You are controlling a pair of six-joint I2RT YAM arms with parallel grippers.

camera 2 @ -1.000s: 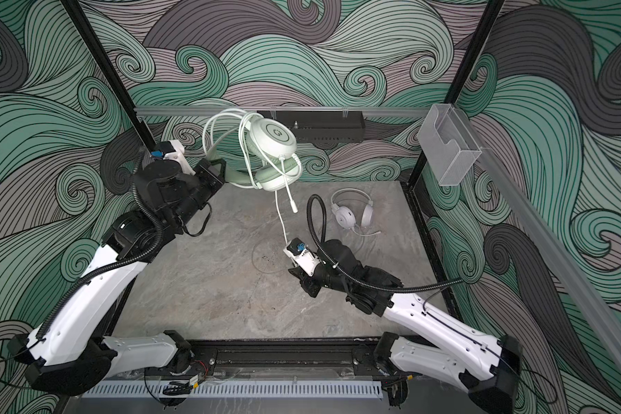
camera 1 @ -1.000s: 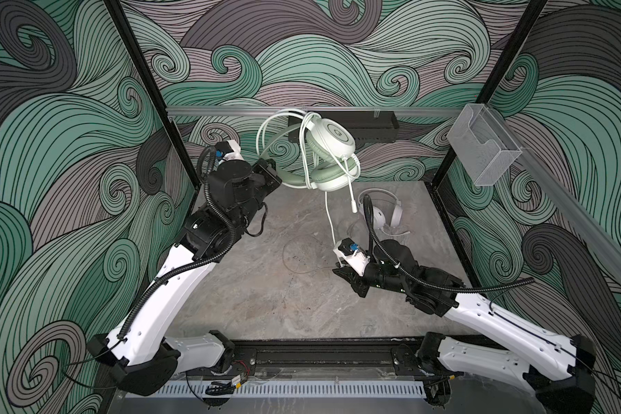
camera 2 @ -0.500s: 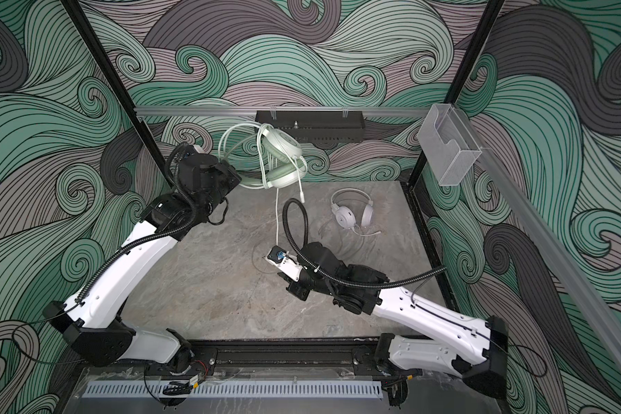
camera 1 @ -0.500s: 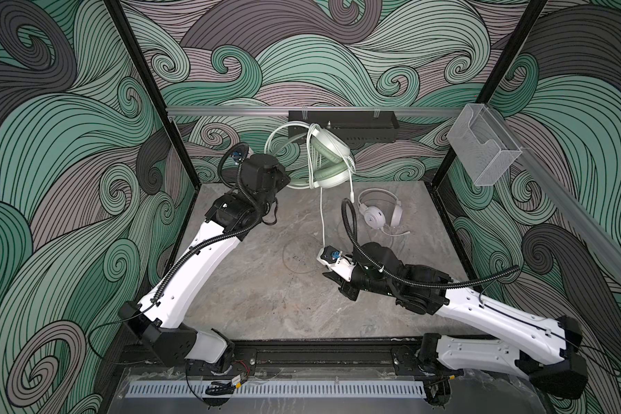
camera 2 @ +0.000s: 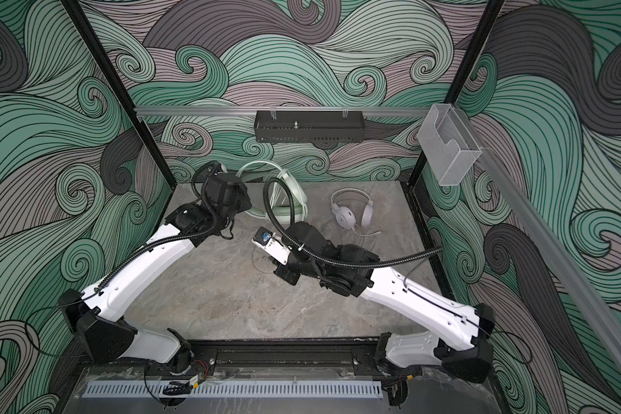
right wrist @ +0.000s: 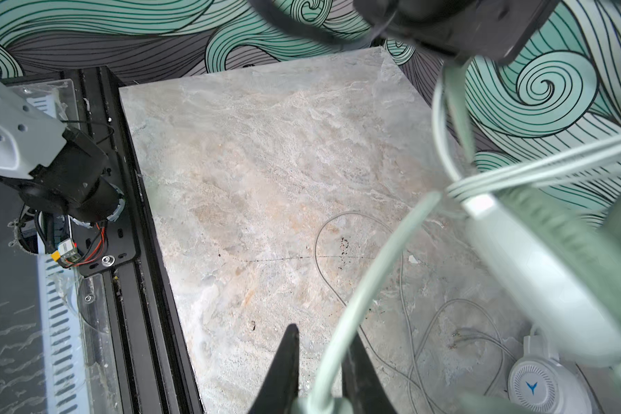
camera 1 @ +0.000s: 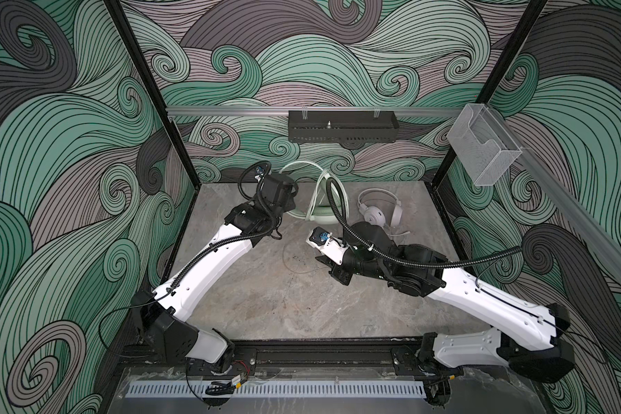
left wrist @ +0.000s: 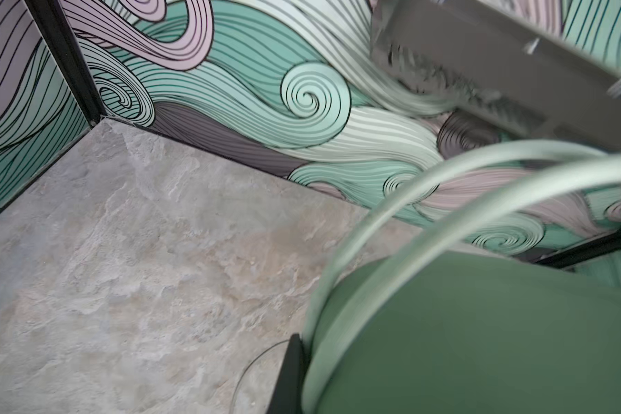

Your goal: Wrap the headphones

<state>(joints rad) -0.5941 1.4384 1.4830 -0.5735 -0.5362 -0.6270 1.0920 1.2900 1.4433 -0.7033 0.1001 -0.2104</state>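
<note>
The mint green headphones [camera 1: 316, 211] hang low over the back of the table in both top views, with cable loops [camera 2: 255, 168] wound round them. My left gripper [camera 1: 290, 208] is shut on them; the left wrist view shows one black finger [left wrist: 287, 380] pressed against the headset's rim beside its green headband pad [left wrist: 481, 340]. My right gripper [right wrist: 321, 333] is shut on the mint cable [right wrist: 373, 261], which runs up to the headset. In a top view it [camera 1: 339, 276] sits mid-table. The white headphones [camera 1: 377, 213] lie at the back right, blue mark [right wrist: 533, 387] showing.
The white headset's thin grey cable [right wrist: 445, 322] lies in loose loops on the marble tabletop [camera 1: 266, 304]. A black tray [camera 1: 343, 131] hangs on the back wall. A clear plastic holder [camera 1: 483, 150] sits on the right rail. A black frame rail [camera 1: 319, 355] runs along the front.
My left arm has lowered the mint headphones from high up to just above the table's back. The right gripper has moved left with the cable still in it.
</note>
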